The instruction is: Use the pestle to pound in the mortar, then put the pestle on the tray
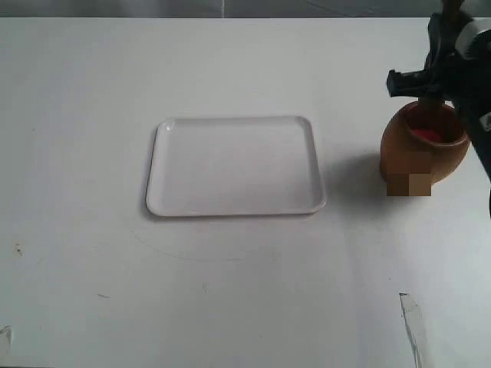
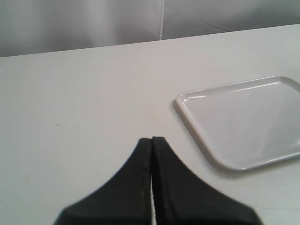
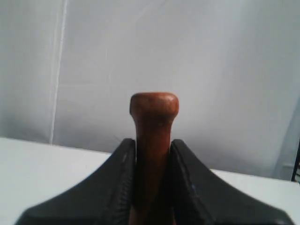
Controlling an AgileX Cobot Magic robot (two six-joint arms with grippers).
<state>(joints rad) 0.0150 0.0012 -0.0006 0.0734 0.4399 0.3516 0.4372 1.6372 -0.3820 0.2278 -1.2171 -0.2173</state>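
Note:
The light-brown wooden mortar (image 1: pixel 410 153) stands upright at the right of the table, its reddish inside showing. My right gripper (image 1: pixel 431 86) hangs just above the mortar's mouth. In the right wrist view that gripper (image 3: pixel 153 143) is shut on the dark reddish-brown pestle (image 3: pixel 154 110), whose rounded end sticks out past the fingertips. The pestle's other end is hidden. The white tray (image 1: pixel 230 208) lies flat in the middle of the table with nothing on it. My left gripper (image 2: pixel 152 138) is shut on nothing, above bare table well away from the tray (image 2: pixel 188 117).
The white tabletop (image 1: pixel 92 253) runs wide around the tray. A grey curtain (image 3: pixel 211 56) hangs behind the table's far edge. A thin pale sliver (image 1: pixel 410 314) lies near the front right edge.

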